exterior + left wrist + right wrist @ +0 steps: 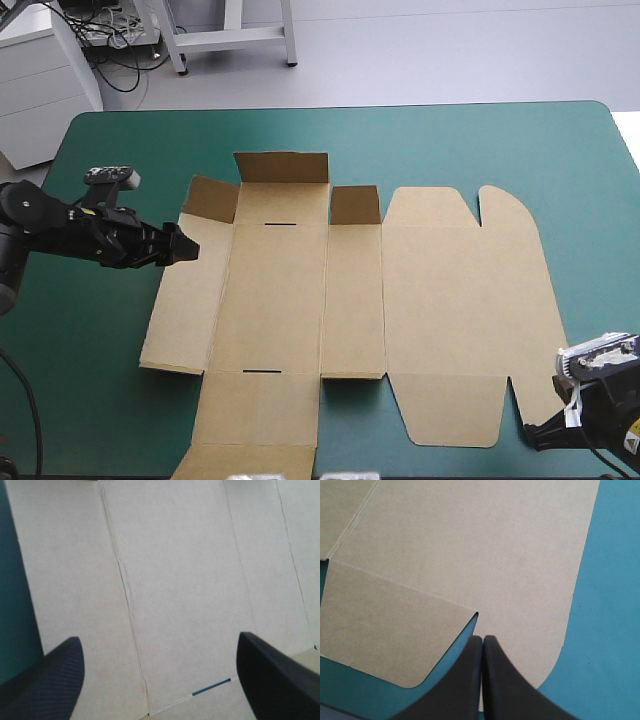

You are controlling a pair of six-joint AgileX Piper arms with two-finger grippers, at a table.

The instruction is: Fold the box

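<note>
Lying spread out across the middle of the teal-green covered surface (100,380) is the box (330,300), a cut sheet of plain brown board, unfolded, with straight crease lines dividing it into long panels. Along its far side three short flaps (282,167) stand tilted up from the sheet, while the rest lies flat. Two thin slots (282,224) are cut in the second panel from the left, one toward its far end and one toward its near end. The wide right-hand panel has rounded corners, and a rounded tab (450,410) reaches from its near edge toward the front of the surface. The left pincer (185,247) hovers at the box's left edge, pointing inward over the outermost panel; in its wrist view the left pincer (160,641) is spread wide, its two black fingers (55,680) well apart with nothing between them but the board beneath, where one slot shows teal-green. The right pincer (530,432) sits just beside the box's near right corner. In its own wrist view the right pincer (482,640) is pressed together into one pointed arch, gripping nothing, its tip just at the small notch where the rounded tab meets the wide panel.
</note>
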